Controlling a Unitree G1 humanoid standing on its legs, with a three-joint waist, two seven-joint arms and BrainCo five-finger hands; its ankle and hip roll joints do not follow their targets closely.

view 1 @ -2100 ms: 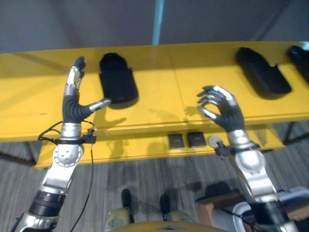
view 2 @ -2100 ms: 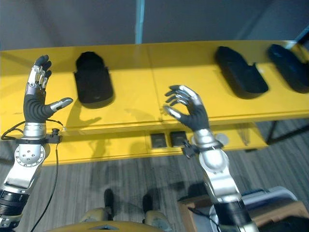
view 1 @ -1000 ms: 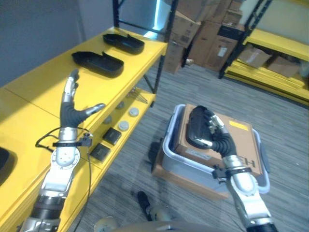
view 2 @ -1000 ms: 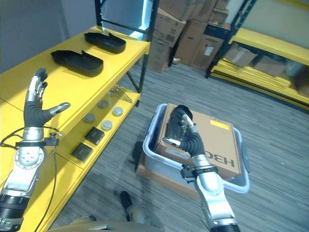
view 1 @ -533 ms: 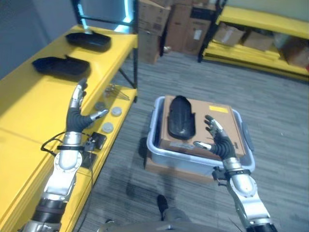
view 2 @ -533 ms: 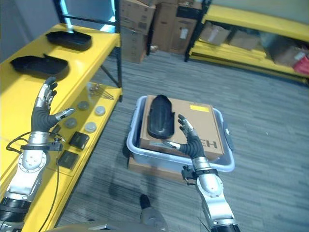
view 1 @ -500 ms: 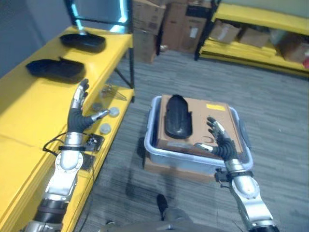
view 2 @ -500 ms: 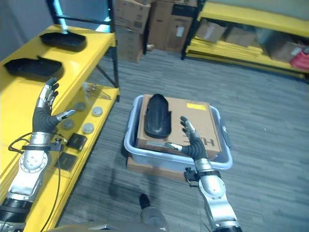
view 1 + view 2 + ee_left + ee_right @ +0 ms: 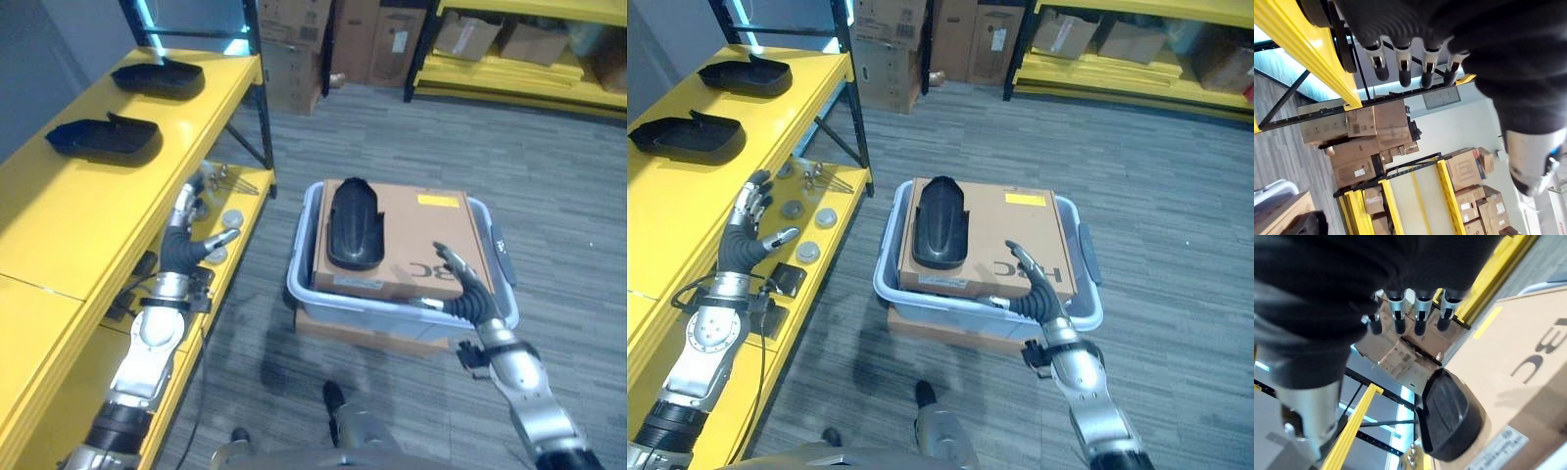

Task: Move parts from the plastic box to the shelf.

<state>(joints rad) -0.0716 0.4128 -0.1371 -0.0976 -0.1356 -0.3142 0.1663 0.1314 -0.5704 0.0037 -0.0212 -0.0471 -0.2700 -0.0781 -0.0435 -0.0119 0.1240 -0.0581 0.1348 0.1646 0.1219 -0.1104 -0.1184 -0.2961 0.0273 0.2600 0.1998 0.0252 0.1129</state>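
Note:
A black moulded part (image 9: 355, 223) lies on a brown cardboard box (image 9: 431, 245) that sits inside the grey-blue plastic box (image 9: 387, 311) on the floor. My right hand (image 9: 1030, 285) is open, fingers straight, just above the box's near right rim and apart from the part. The right wrist view shows its fingers (image 9: 1416, 309) spread over the cardboard, with the part (image 9: 1447, 421) beyond them. My left hand (image 9: 192, 238) is open beside the yellow shelf (image 9: 59, 225), holding nothing. Two black parts (image 9: 103, 138) (image 9: 157, 76) rest on the shelf top.
Small round discs and black square blocks (image 9: 795, 262) lie on the shelf's lower level near my left hand. A flat carton (image 9: 353, 334) sits under the plastic box. Stacked cartons (image 9: 294, 44) and another yellow rack (image 9: 529, 73) stand at the back.
The camera has turned from the shelf to the plastic box and drawn closer. My right hand has dropped towards the box's near right rim; my left hand has lowered beside the lower shelf level.

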